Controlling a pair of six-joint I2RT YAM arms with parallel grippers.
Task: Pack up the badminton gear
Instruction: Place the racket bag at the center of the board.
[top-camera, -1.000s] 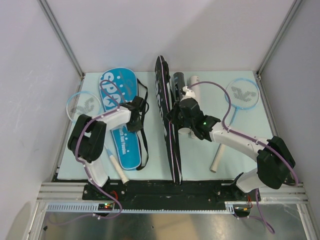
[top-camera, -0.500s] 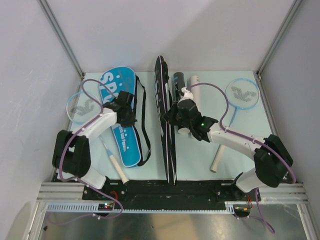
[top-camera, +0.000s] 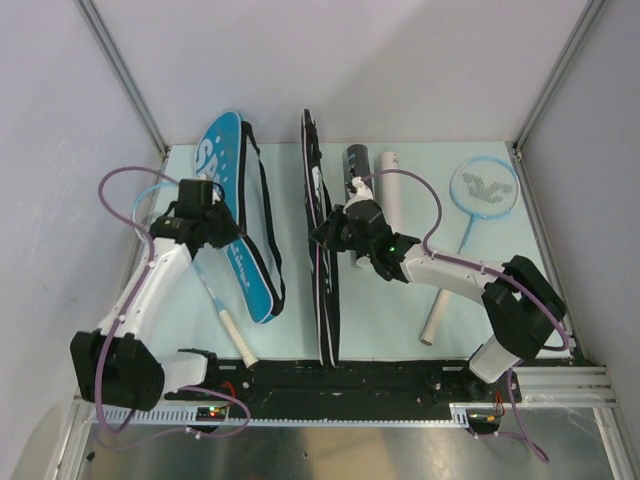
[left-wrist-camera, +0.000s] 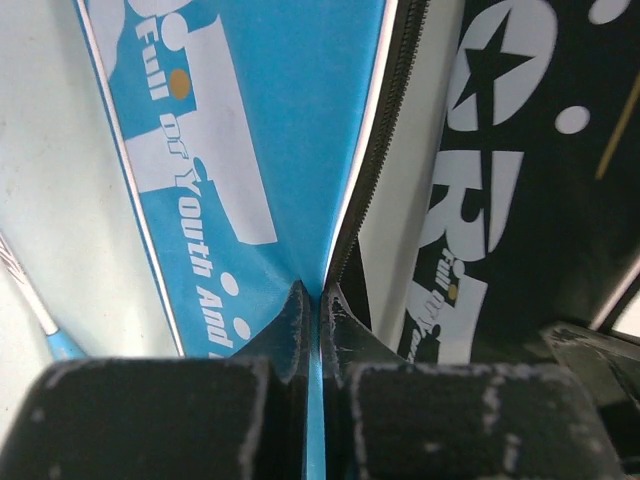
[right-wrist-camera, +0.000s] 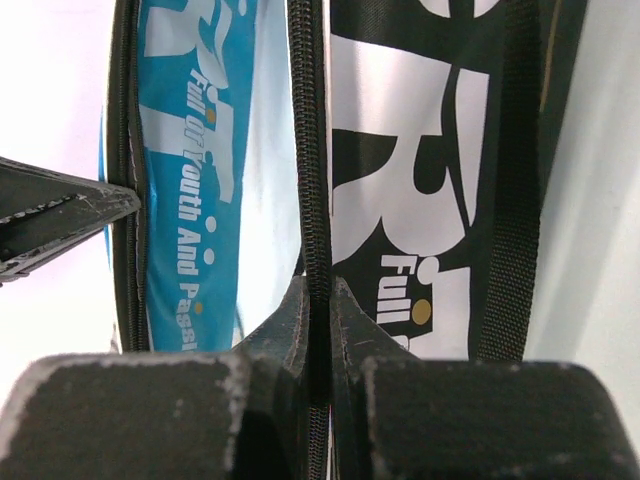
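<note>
Now both arms reach in toward the middle of the surface (top-camera: 400, 310), each holding one racket cover up on its long edge.

The left arm (top-camera: 150, 290) rises from its base at the near left corner and stretches forward, its wrist bent to the right. The left fingers (left-wrist-camera: 292, 325) are pressed together on the rim of the blue cover (top-camera: 240, 220), just beside the zip. That cover stands tilted, its wide end toward the back wall and its narrow end toward the bases.

The right arm (top-camera: 460, 272) folds at the elbow near the right edge and runs low across the surface to the left. The right fingers (right-wrist-camera: 285, 330) pinch the zip edge of the black cover (top-camera: 320, 260). This cover stands almost upright and runs from the back wall nearly to the front rail. The two covers stand side by side with a narrow strip of surface between them.

A black tube (top-camera: 357, 165) and a white tube (top-camera: 390, 185) lie next to each other just behind the right wrist. One racket (top-camera: 485, 188) lies flat at the right, head toward the back corner. A second racket (top-camera: 230, 332) lies under the left arm, its white handle pointing at the front rail.
</note>
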